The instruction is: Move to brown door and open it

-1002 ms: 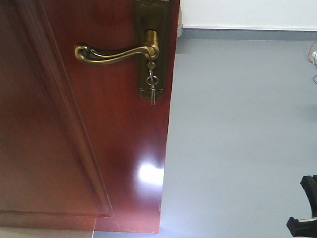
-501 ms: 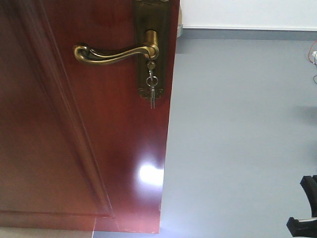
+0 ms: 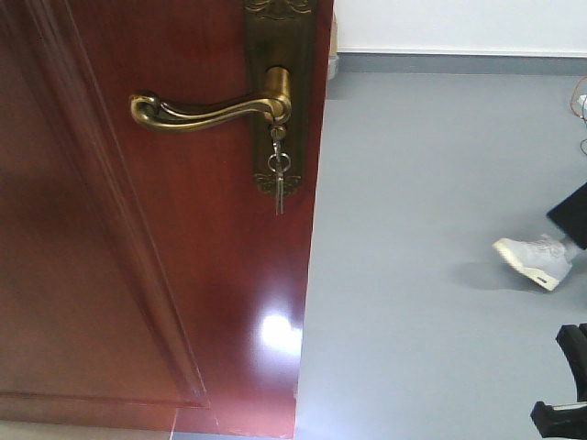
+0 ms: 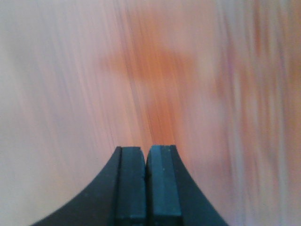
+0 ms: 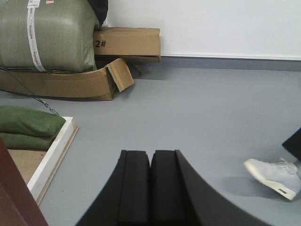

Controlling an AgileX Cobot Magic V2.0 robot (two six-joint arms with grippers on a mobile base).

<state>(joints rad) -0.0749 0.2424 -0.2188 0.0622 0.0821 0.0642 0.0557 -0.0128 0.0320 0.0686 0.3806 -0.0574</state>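
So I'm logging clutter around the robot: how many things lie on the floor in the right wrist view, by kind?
Green sacks: 3, one big and two flat, upper and lower
Cardboard boxes: 2, closed and flattened
White shoe: 1
Total: 6

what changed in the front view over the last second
The brass lever handle and keys sit slightly lower and further left on the brown door, so the door shifted a little. A white sneaker has come in at the right. Both end effectors are shut, holding nothing.
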